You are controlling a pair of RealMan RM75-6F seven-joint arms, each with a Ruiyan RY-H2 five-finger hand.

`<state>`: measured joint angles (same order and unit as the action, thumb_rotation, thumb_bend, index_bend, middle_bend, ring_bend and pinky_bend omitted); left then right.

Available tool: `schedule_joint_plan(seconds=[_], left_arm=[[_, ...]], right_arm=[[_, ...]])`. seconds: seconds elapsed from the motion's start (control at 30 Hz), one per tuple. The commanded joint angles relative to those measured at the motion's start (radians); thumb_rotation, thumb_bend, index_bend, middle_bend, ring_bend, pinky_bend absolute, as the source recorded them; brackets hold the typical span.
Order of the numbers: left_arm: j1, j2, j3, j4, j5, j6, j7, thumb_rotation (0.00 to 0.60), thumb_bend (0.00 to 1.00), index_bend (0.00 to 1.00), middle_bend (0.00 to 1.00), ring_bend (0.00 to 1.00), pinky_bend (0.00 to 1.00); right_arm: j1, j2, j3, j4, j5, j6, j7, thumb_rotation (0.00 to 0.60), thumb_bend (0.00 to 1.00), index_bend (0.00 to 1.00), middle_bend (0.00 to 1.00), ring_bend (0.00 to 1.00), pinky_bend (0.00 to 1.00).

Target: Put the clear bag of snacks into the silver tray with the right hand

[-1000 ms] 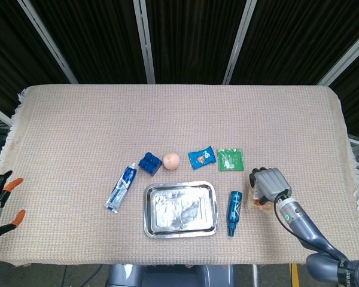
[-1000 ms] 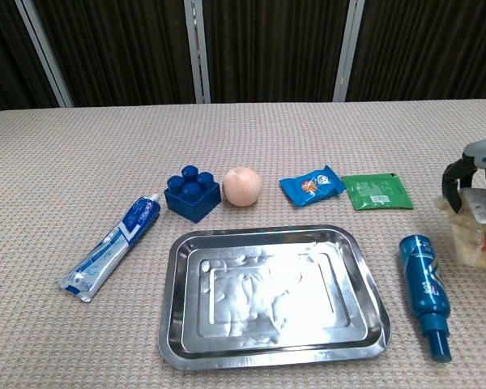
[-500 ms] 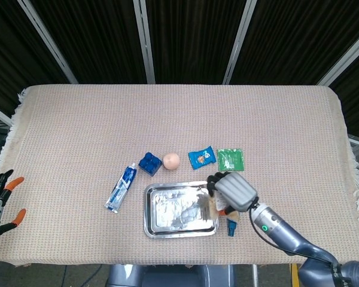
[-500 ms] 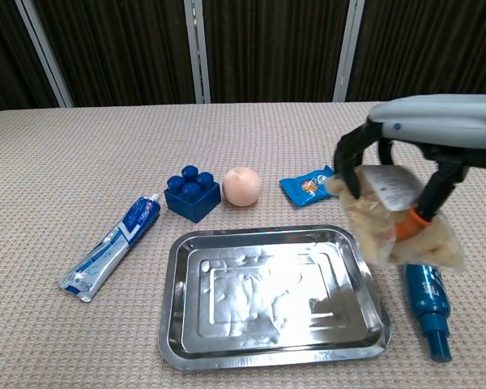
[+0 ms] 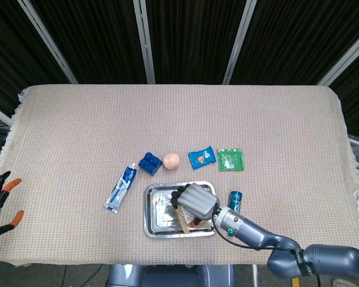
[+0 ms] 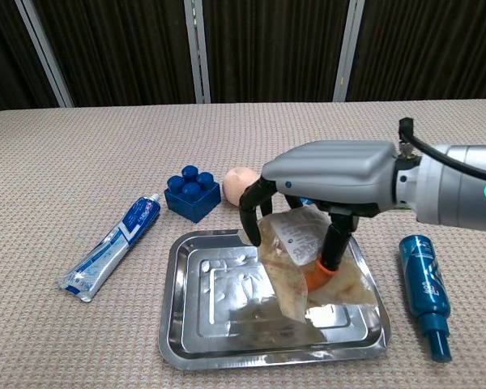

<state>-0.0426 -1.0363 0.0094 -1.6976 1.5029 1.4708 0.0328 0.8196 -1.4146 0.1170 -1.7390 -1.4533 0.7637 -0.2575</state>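
Clear plastic bag of snacks (image 6: 308, 259), pinched in my right robot hand (image 6: 328, 182), now hangs over the silver tray (image 6: 186, 324), its bottom apparently touching the tray floor. A second ago I held it just right of the blue bottle. Carrying looks done; releasing remains, I judge.
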Motion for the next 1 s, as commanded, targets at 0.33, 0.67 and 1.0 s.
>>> schedule_joint_plan(seconds=[0.33,0.67,1.0], left_arm=[[0.002,-0.004,0.002,0.003,0.001,0.0,-0.001,0.6,0.33,0.15,0.0,0.0,0.0],[-0.003,-0.003,-0.002,-0.007,0.01,0.001,0.004,0.6,0.34,0.15,0.0,0.0,0.0],[-0.011,-0.01,-0.004,-0.008,0.013,-0.007,0.005,0.6,0.33,0.15,0.0,0.0,0.0]], right_arm=[[0.034,-0.041,-0.01,0.011,0.182,-0.034,-0.159,0.6,0.0,0.0,0.0,0.0,0.03],[-0.008,0.107,-0.002,-0.076,0.21,0.067,-0.16,0.6,0.0,0.0,0.0,0.0,0.0],[-0.15,0.247,-0.037,-0.073,0.215,0.26,-0.133,0.6,0.0,0.0,0.02,0.0,0.17]])
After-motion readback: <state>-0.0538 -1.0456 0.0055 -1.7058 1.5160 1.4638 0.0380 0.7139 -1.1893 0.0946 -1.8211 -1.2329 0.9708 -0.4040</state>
